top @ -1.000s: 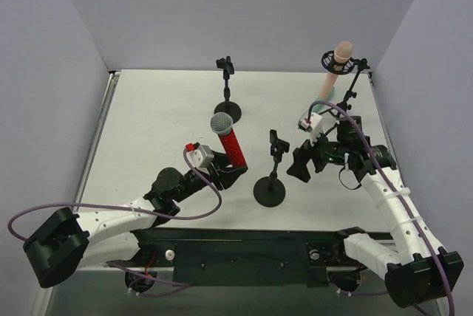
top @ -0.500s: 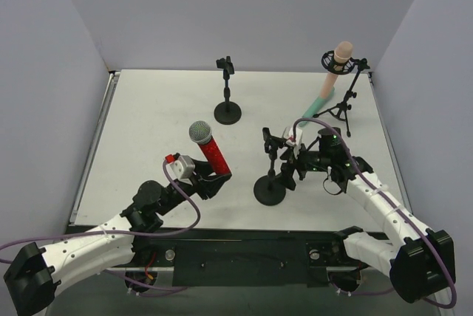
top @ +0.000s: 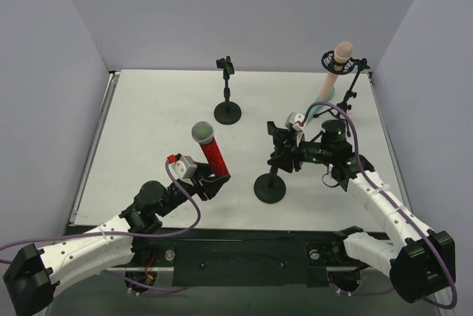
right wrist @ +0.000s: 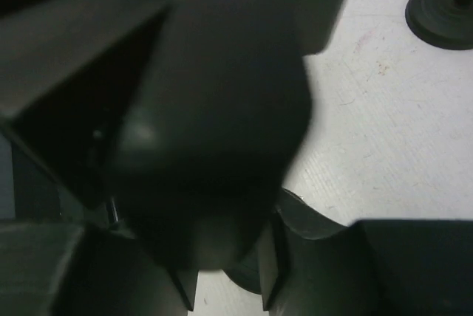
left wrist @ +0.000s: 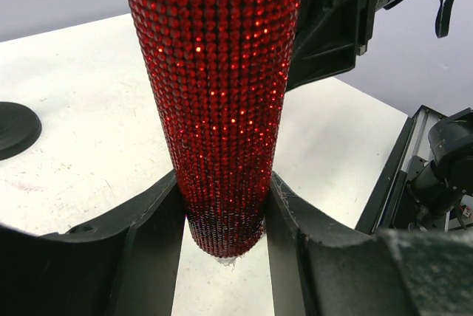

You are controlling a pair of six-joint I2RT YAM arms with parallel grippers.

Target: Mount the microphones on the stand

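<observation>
Rising from left tool point(left wrist: 225, 216), red microphone point(left wrist: 218, 94), base clamped

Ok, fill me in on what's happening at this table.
The left pincer holds the red microphone head-up by its lower end. The right pincer grips the clip on the near stand. The peach-pink microphone sits in the tripod stand, the mint green microphone lies beside it, and the far stand is empty.

1. The left arm point(top: 103, 229) is seen stretched low and forward, its left gripper point(top: 214, 181) clamped on the tail of the glittery red microphone point(top: 212, 153).
2. The right arm point(top: 377, 198) is bent inward, its right gripper point(top: 283, 152) closed around the near stand point(top: 270, 187) at its top.
</observation>
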